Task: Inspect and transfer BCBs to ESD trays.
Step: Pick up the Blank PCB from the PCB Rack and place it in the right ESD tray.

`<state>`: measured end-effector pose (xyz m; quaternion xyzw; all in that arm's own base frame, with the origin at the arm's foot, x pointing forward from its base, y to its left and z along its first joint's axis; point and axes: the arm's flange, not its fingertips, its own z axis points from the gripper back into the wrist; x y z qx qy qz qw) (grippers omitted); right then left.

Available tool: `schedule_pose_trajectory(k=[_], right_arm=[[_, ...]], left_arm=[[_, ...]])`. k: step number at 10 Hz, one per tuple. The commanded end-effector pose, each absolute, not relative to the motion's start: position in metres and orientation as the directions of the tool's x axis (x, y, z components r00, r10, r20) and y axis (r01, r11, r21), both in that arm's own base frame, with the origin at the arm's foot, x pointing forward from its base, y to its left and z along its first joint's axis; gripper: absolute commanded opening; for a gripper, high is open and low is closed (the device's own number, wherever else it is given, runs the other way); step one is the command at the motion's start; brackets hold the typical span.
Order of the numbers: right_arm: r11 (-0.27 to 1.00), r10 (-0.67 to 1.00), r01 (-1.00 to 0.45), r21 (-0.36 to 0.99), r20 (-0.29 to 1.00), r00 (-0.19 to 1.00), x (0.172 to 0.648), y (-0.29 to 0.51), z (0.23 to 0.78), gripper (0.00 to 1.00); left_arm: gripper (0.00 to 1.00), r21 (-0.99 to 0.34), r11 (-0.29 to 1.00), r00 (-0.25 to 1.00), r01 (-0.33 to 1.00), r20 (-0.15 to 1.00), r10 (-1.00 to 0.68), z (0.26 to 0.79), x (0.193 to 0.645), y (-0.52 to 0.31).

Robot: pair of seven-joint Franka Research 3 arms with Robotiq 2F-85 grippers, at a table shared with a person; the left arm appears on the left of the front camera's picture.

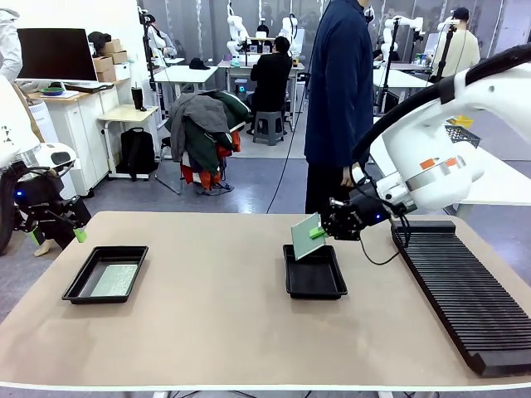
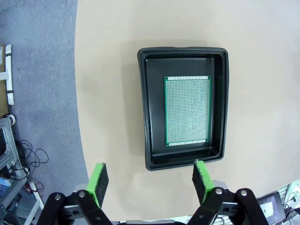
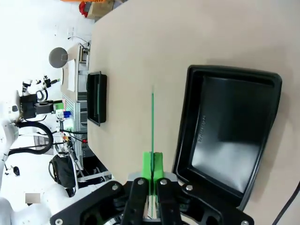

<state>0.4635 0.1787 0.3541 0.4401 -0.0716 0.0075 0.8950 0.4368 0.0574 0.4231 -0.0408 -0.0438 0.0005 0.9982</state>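
Observation:
My right gripper (image 1: 327,231) is shut on a green BCB (image 1: 306,236), holding it tilted just above the far left rim of the middle ESD tray (image 1: 314,273). In the right wrist view the BCB (image 3: 152,126) shows edge-on between the shut fingers (image 3: 152,165), beside the bare tray (image 3: 229,136). My left gripper (image 1: 58,230) hangs open off the table's left end, near the left ESD tray (image 1: 106,273). In the left wrist view its green pads (image 2: 99,182) stand wide apart short of that tray (image 2: 184,107), where another BCB (image 2: 187,111) lies flat.
A long black ribbed rack (image 1: 465,286) runs along the table's right side. A person in a dark blue coat (image 1: 338,91) stands at the far edge behind the middle tray. The table edge (image 2: 79,117) curves left of the left tray.

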Motion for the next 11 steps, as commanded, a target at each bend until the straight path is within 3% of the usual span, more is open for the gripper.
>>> schedule_pose_trajectory(k=[1,11], right_arm=[[0.621,-0.053,-0.084,0.779,0.149,0.987,0.468,0.186,0.337,0.02],[0.659,-0.068,-0.017,0.752,0.082,0.994,0.481,0.188,0.287,0.02]], left_arm=[[0.96,-0.093,0.995,0.996,0.018,0.090,-0.009,0.422,0.437,0.059],[0.96,-0.093,0.995,0.996,0.018,0.090,-0.009,0.422,0.437,0.059]])
